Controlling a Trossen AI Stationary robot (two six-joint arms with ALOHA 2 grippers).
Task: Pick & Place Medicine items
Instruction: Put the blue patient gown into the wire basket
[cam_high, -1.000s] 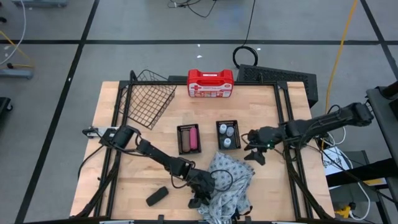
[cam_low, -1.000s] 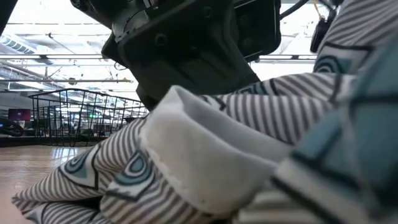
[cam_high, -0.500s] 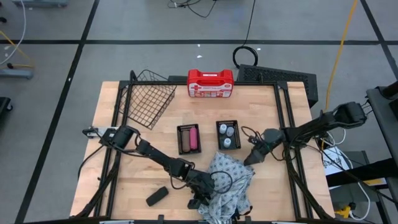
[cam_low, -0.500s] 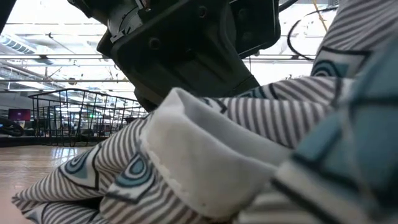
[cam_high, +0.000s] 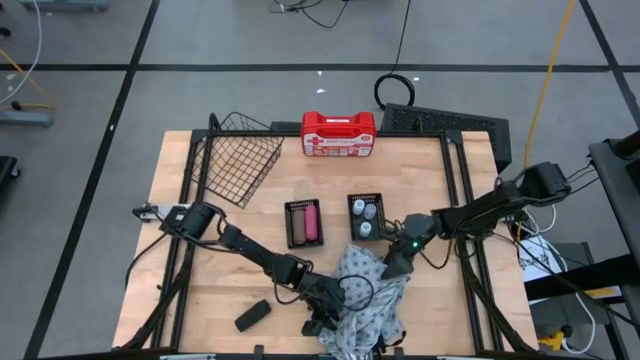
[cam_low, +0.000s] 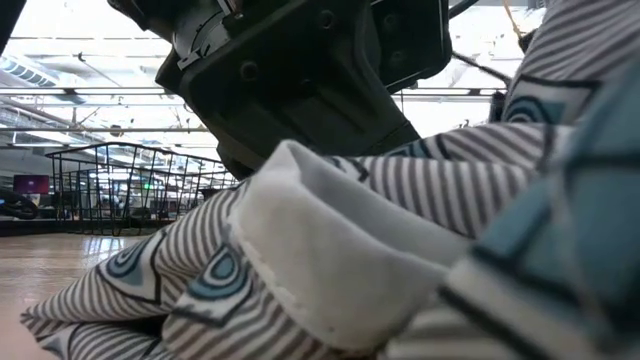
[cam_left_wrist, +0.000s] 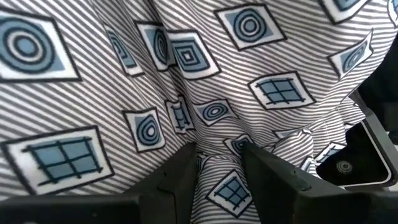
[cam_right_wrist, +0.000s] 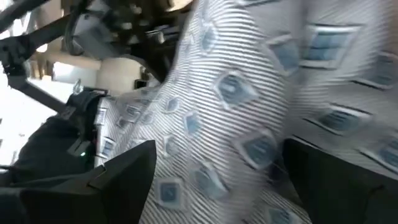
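Left arm: extended low from the left edge of the counter toward the near edge, elbow bent. Left hand (cam_high: 322, 318) sits close to the near edge, fingers (cam_left_wrist: 180, 174) partly closed and pinching cloth between them.

Right arm: reaches in from the right edge toward the middle of the counter. Right hand (cam_high: 393, 266) points down and toward the near edge, fingers (cam_right_wrist: 118, 171) spread wide, gripping nothing.

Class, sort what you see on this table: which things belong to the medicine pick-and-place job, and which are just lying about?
Job things:
- white bottles in a tray
- pink block in another tray
- red case
- black block on the table
- patterned cloth

Lying about:
- wire basket
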